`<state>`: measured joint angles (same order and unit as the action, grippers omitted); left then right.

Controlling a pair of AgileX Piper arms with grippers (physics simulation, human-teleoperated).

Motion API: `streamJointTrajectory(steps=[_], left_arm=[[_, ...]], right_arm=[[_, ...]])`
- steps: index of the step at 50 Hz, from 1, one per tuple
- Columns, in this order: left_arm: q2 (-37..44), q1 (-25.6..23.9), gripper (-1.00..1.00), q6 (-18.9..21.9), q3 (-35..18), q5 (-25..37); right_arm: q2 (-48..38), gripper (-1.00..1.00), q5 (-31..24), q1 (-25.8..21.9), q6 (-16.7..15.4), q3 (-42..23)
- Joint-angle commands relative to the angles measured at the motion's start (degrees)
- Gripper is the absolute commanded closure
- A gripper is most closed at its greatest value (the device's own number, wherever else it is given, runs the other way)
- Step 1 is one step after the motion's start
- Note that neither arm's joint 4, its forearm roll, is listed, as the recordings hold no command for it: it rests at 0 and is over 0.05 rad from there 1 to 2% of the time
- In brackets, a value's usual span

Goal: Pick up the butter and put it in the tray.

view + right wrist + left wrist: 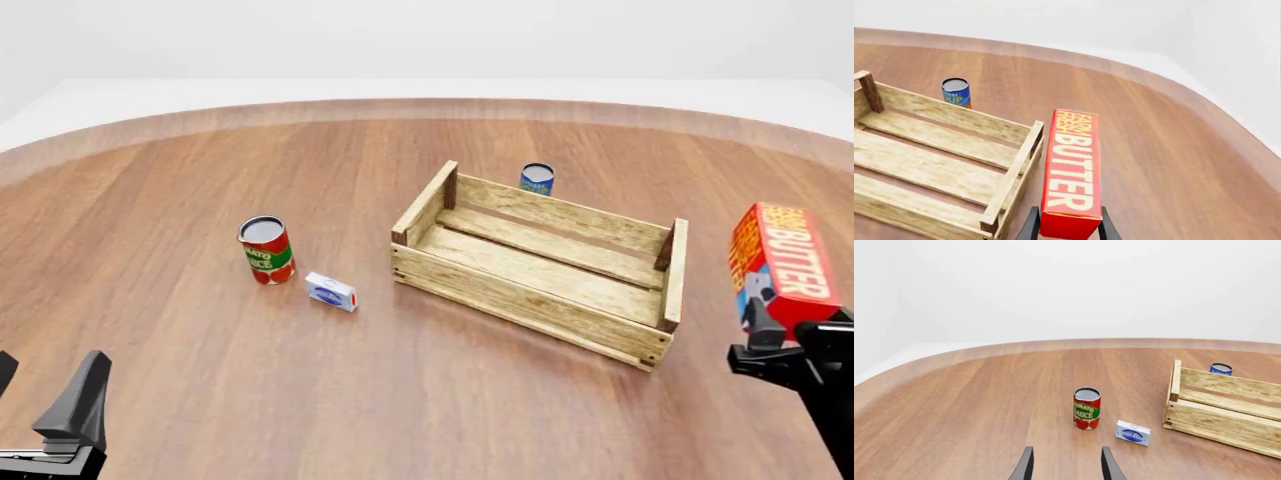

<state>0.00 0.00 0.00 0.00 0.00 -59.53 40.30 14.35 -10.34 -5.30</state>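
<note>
— Nearest the front camera?
— Right gripper (774, 345) clamping the butter (778, 262), lifted right of the tray (534, 290); left gripper (1066, 467) spread, empty.
— Only the wrists show?
— Butter beside the tray's right rim—bare wood beyond.

Tomato sauce can (266, 250), small white-blue box (330, 292), blue can (537, 179), wooden table (200, 180).

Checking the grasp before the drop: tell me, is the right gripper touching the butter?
Touching. In the right wrist view both fingers of the right gripper press against the sides of the butter, held beside the tray.
</note>
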Motion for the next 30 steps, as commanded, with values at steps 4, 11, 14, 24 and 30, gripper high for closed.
streamJointTrajectory(steps=[4, 11, 14, 24, 30], left_arm=[[0.0, 0.0, -1.0, 0.0, 0.0, 0.0], [0.0, 0.0, -1.0, 0.0, 0.0, 0.0], [0.0, 0.0, -1.0, 0.0, 0.0, 0.0], [0.0, 0.0, -1.0, 0.0, 0.0, 0.0], [0.0, 0.0, -1.0, 0.0, 0.0, 0.0]], right_arm=[[12.55, 1.0, -11.69, -1.52, 0.4, -3.0], [17.25, 1.0, -17.82, -3.56, -0.16, -5.95], [18.65, 1.0, -20.01, -4.36, -0.26, -7.08], [19.97, 1.0, -23.72, -7.09, -1.28, -9.93], [20.53, 1.0, -25.44, -8.31, -1.63, -11.4]])
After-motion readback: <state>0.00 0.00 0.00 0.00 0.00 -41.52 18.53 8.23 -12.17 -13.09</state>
